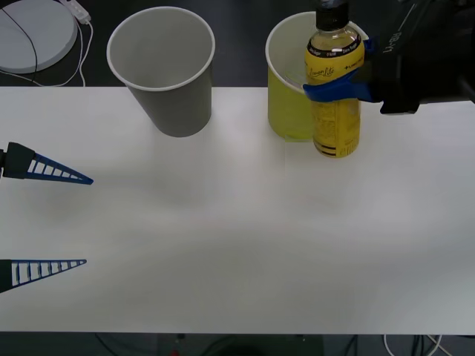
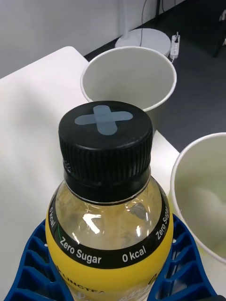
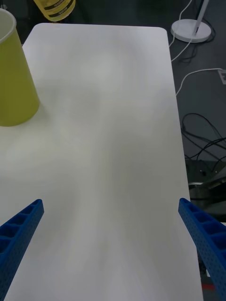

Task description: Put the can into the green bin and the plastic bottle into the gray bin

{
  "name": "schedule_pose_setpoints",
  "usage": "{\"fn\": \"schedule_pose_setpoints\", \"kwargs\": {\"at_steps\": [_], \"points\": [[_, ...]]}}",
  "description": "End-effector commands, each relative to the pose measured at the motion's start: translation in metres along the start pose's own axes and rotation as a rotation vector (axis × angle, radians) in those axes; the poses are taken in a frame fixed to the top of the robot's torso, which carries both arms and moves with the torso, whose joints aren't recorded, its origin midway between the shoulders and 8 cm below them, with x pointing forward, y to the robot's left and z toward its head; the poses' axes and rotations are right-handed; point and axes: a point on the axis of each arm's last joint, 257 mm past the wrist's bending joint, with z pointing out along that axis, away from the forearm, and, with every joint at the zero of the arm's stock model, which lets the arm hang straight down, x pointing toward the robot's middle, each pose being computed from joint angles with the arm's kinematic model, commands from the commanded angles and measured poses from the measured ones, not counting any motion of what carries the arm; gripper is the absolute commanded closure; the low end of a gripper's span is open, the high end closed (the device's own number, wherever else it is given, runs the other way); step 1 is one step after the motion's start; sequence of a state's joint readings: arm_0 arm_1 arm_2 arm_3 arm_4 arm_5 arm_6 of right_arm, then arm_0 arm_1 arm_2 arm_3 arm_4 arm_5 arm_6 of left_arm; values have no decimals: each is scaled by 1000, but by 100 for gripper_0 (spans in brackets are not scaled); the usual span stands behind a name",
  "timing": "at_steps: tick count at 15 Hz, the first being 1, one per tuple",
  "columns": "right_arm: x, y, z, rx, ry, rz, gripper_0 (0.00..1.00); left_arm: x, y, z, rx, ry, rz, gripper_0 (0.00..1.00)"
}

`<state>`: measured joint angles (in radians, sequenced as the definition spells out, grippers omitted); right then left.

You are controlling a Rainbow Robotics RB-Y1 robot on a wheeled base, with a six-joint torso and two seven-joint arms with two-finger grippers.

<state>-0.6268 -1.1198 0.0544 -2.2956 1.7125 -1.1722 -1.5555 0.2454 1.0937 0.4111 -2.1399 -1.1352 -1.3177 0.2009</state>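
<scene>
— Right gripper (image 1: 338, 87), what's it got?
— Blue fingers (image 2: 33, 263) clamped on the plastic bottle (image 1: 335, 93), around the label just under the shoulder. The arm reaches in from the right edge; its dark wrist is cut off there.
— Bottle's whereabouts?
— Upright, in front of the green bin (image 1: 291, 89), hiding part of its wall. Its base is clear of the table (image 1: 223, 237).
— And the gray bin (image 1: 165, 68)?
— Standing apart to the left.
— Left gripper (image 1: 85, 221)?
— Spread wide over the table's left edge, holding nothing.
</scene>
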Motion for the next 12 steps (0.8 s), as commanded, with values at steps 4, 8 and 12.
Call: {"fn": "schedule_pose_setpoints", "kwargs": {"at_steps": [4,8,12], "points": [[-18,-10,20,-21,28,-4,100,0,0,0,0,0,0,0],[-36,-20,31,-13,61,-20,100,0,0,0,0,0,0,0],[-58,-31,50,-6,90,-24,100,0,0,0,0,0,0,0]]}}
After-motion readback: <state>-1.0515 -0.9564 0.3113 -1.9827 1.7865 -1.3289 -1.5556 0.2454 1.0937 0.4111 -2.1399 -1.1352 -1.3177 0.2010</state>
